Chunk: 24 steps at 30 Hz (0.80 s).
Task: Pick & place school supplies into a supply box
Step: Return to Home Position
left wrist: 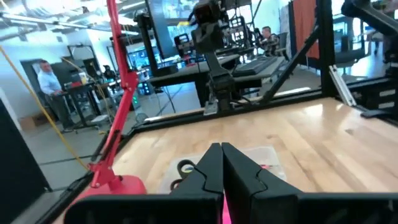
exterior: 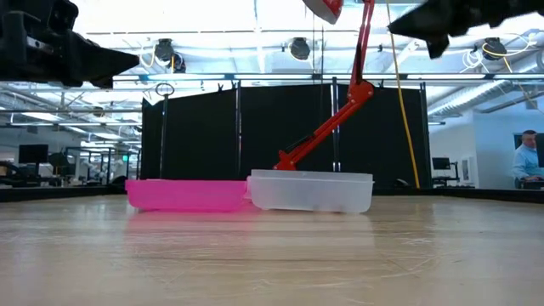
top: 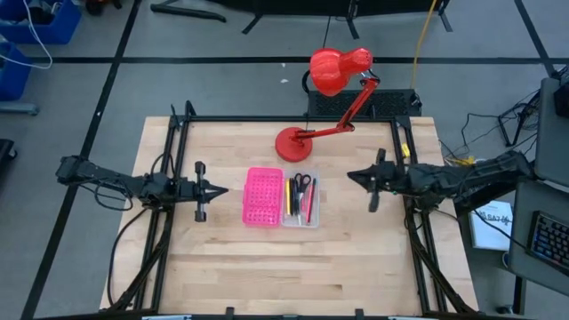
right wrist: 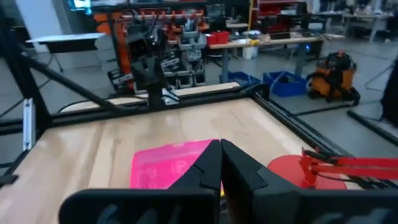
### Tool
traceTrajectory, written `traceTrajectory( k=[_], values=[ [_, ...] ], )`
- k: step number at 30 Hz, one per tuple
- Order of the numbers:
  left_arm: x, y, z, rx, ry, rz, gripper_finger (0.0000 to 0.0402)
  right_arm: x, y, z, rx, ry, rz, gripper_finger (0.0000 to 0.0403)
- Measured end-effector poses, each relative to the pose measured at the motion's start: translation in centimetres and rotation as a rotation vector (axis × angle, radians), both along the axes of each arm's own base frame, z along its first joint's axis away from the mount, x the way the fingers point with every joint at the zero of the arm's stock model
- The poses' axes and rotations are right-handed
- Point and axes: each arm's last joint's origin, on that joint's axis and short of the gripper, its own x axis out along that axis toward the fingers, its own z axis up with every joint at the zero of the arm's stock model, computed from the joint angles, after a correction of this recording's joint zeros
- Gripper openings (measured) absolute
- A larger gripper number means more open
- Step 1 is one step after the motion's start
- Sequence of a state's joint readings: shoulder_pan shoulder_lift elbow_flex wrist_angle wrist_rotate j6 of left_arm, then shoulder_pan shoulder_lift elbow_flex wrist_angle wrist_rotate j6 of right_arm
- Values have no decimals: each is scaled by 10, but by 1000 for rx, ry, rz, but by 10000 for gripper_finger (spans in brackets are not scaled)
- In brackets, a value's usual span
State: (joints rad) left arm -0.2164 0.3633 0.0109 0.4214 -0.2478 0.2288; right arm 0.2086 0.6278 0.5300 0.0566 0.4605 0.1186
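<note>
The box [top: 267, 197] lies open in the middle of the desk [top: 222, 267]. Its pink lid [exterior: 183, 195] lies flat on the left, joined to the clear tray [exterior: 310, 192] on the right. The pens [top: 289, 196], dark, yellow and pink-red, lie side by side in the tray, with the scissors [top: 302, 182] among them, handles toward its far end.

The left gripper [top: 224, 189] hangs above the desk, left of the lid and apart from it. Its fingers are pressed together on nothing. The right gripper [top: 348, 175] hangs right of the tray, a little farther back, and its fingers are likewise closed and empty.

Behind the box stands a red lamp [top: 292, 144], with its arm slanting up to the right. Beyond the desk are black screens [exterior: 255, 127], and a person [exterior: 527, 157] stands far off at the right.
</note>
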Motion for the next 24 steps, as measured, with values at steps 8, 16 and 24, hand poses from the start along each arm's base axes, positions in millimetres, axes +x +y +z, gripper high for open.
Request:
traceTrajectory(
  k=[8, 16, 24],
  values=[
    [-2, -7, 1, 142, -14, -83, 3, -26, -6, -17, -101, -70, 177, 0],
    [-3, -11, 3, 190, -36, -110, 3, -36, -5, -62, -154, -90, 266, 0],
    [-4, -12, 9, 235, -101, -106, 2, -46, -7, -76, -150, -184, 254, 0]
  ],
)
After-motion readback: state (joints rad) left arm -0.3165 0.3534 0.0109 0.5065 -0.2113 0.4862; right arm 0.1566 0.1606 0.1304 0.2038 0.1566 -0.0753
